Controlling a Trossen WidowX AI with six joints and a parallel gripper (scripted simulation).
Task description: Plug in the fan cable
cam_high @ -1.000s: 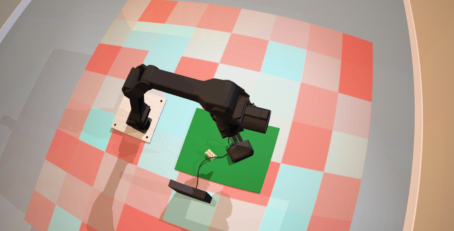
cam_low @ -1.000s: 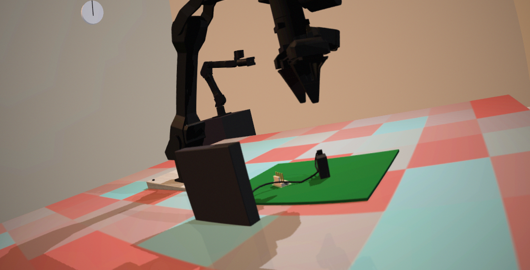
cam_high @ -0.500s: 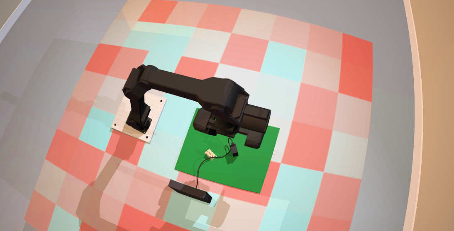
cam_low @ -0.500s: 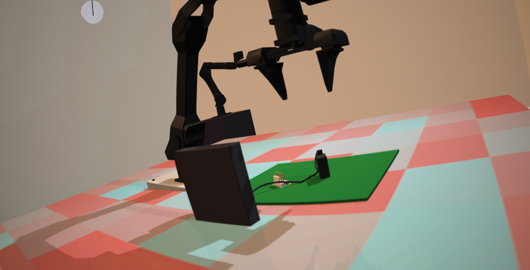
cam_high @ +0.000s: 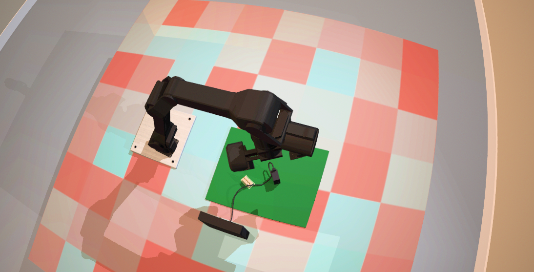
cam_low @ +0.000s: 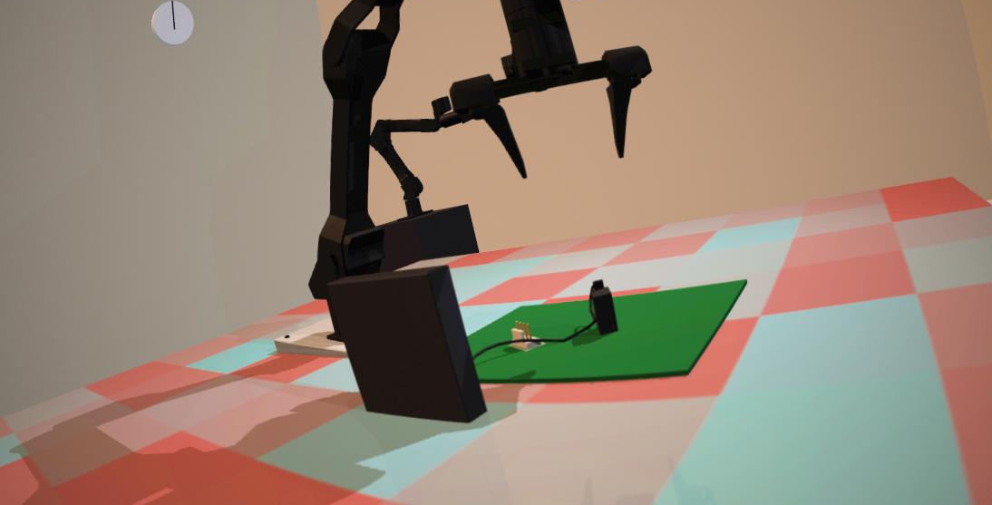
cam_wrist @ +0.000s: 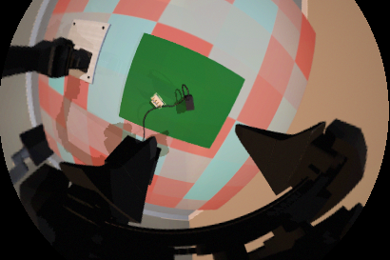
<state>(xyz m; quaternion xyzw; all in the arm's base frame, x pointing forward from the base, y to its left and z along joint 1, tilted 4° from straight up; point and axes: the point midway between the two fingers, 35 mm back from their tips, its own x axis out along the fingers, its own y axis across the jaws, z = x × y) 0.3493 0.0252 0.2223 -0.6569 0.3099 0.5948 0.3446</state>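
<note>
While high above the green board [cam_low: 666, 335], jaws spread wide and empty, plug [cam_low: 603, 306] upright beside the 4-pin header [cam_low: 522, 336].

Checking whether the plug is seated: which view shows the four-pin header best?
The exterior view: the header shows its upright pins bare, with the plug standing apart. The top view shows only a small pale block; the wrist view a tiny blur.
</note>
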